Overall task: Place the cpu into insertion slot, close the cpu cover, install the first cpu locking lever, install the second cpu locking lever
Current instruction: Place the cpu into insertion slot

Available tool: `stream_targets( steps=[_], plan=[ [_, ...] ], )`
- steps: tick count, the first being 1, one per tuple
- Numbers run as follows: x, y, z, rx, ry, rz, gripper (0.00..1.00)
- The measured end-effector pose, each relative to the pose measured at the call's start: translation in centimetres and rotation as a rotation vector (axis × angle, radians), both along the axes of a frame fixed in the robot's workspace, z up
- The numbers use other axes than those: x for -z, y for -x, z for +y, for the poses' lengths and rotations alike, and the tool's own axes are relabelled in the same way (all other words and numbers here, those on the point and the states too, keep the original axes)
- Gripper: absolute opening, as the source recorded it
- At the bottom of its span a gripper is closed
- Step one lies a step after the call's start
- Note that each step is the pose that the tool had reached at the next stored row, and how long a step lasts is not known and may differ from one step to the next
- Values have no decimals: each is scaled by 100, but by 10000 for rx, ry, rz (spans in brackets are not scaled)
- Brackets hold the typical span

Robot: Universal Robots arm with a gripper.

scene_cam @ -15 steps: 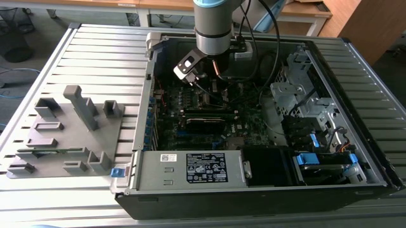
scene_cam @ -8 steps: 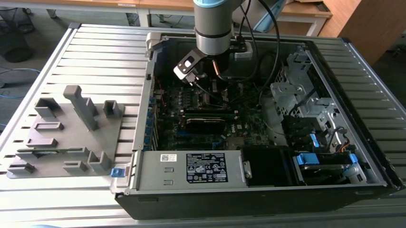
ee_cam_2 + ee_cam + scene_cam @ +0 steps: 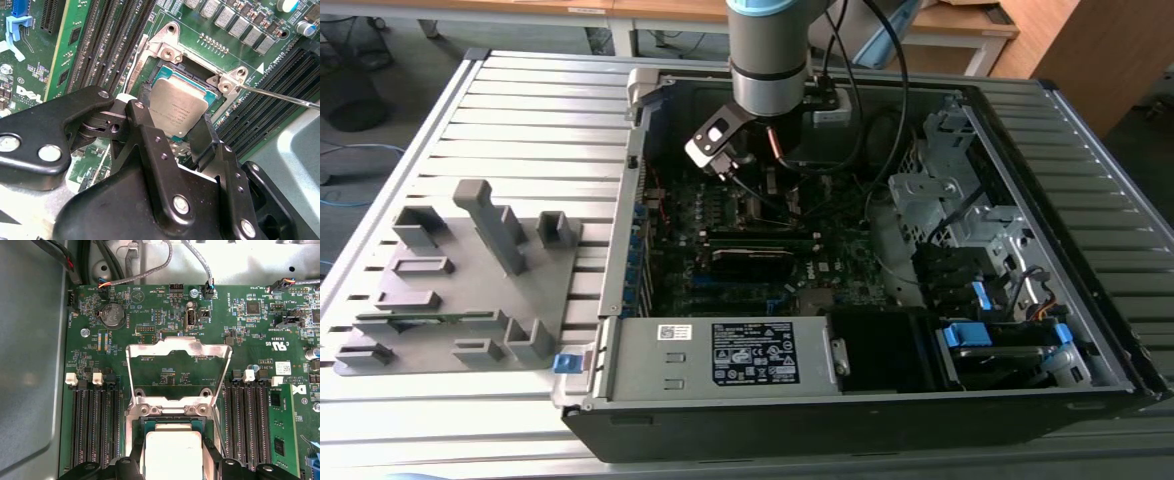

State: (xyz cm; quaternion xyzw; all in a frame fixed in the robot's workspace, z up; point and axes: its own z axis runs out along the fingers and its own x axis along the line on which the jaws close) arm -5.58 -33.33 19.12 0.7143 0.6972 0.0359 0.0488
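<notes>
Hand (image 3: 175,114) is pinched shut on two opposite edges of the cpu (image 3: 179,102), holding it right at the insertion slot (image 3: 169,75), can't tell if it's fully seated. cpu cover (image 3: 177,345) is flipped up, standing wide open behind the slot. Arm's reaching down inside the open computer case (image 3: 854,430).

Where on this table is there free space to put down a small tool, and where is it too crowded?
Free: the slatted table top between the grey fixture block and the far edge, and the near strip in front of that block. Crowded: inside the computer case, where the gripper holds the cpu beside the raised cpu cover.
</notes>
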Motion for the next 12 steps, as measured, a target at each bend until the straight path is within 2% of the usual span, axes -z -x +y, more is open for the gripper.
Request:
stream_targets(
  steps=[12],
  plan=[
    [4,0,0,0,0,0,54]
  ],
)
